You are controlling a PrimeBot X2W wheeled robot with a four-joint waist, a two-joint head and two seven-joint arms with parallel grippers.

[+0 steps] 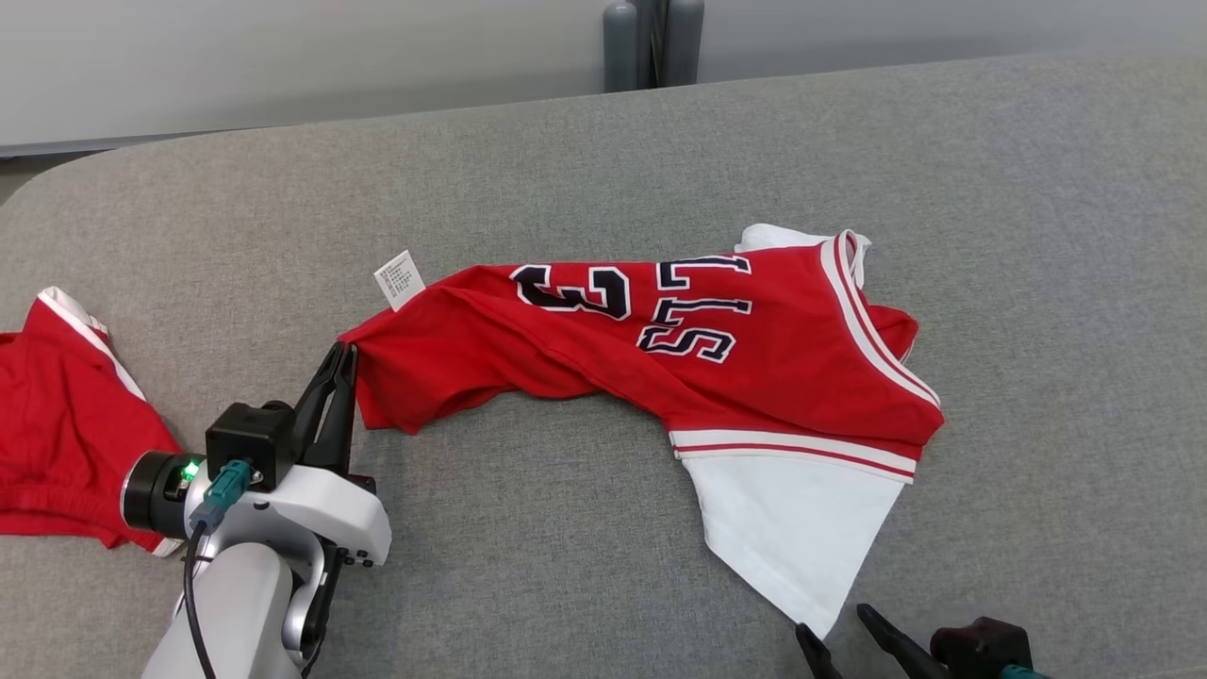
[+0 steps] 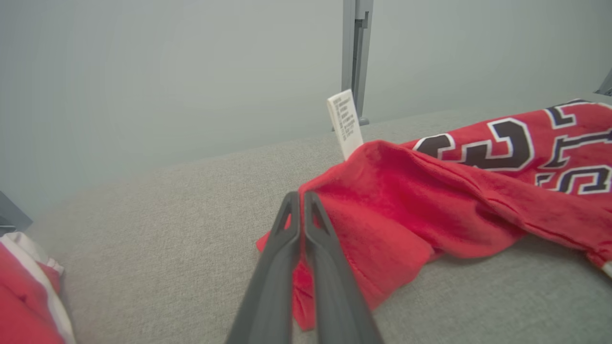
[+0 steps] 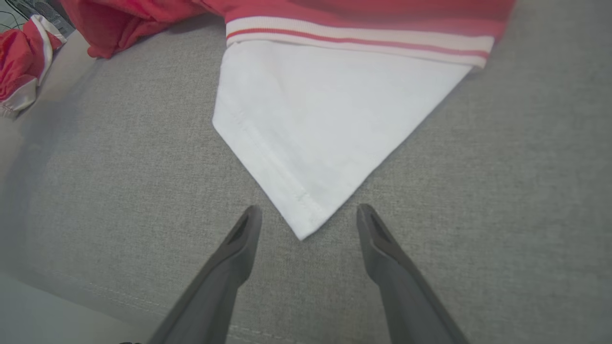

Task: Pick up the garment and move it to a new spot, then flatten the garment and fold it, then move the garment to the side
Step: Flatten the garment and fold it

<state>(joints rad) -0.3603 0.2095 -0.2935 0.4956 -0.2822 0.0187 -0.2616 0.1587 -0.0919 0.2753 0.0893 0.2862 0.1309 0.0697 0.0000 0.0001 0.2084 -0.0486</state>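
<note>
The garment is a red jersey with dark lettering and white sleeves, lying crumpled and stretched sideways across the grey cushion. My left gripper is shut on its left hem corner, where a white care tag sticks up. In the left wrist view the closed fingers lie over the red fabric, whose edge shows on both sides of them. My right gripper is open, its tips flanking the point of the white sleeve without touching it; it also appears at the head view's bottom edge.
A second red garment with white trim lies at the cushion's left edge, beside my left forearm. The grey cushion stretches bare to the right and back. A grey post stands behind the far edge.
</note>
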